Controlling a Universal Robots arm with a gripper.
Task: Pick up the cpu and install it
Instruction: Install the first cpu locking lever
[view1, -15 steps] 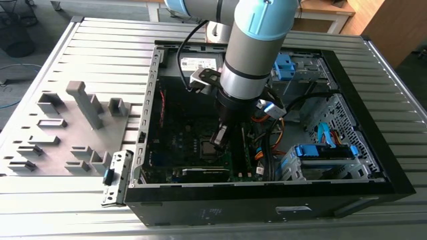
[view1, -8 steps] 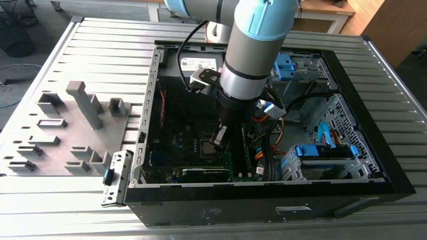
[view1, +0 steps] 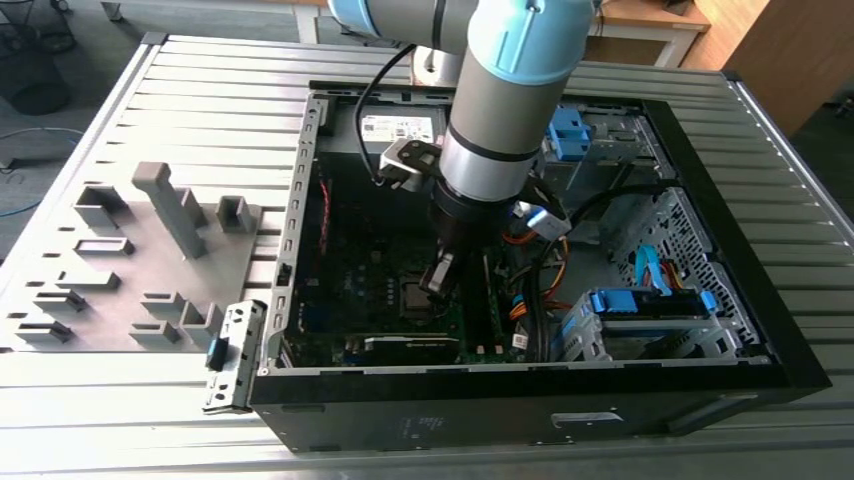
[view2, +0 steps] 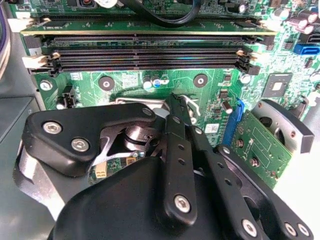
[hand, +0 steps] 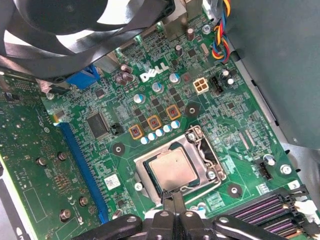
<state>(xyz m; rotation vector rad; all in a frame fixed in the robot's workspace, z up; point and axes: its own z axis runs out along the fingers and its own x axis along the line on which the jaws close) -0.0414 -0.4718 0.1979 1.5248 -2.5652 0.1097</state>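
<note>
— Cpu (hand: 172, 170) status? It is lying flat inside its socket frame (hand: 206, 159) on the green motherboard (hand: 220, 107), silver top facing up, and appearing seated square within the frame.

— And the gripper (hand: 173, 196)?

— Its fingers (hand: 178, 200) are pressing together into one narrow tip with nothing clamped between them, in the first wrist view. The tip is hovering just at the near edge of the chip; I am judging that the closed tip is serving for nudging or pressing, not for carrying.

— Beyond that?

— In the second wrist view the memory slots (view2: 145, 52) are running across the board past the socket, one already holding a stick. In the exterior view the arm (view1: 505, 120) is reaching straight down into the open computer case (view1: 747, 330), and the grey fixture blocks (view1: 147, 250) are standing well apart on the table (view1: 200, 80) at the exterior view's left.
</note>
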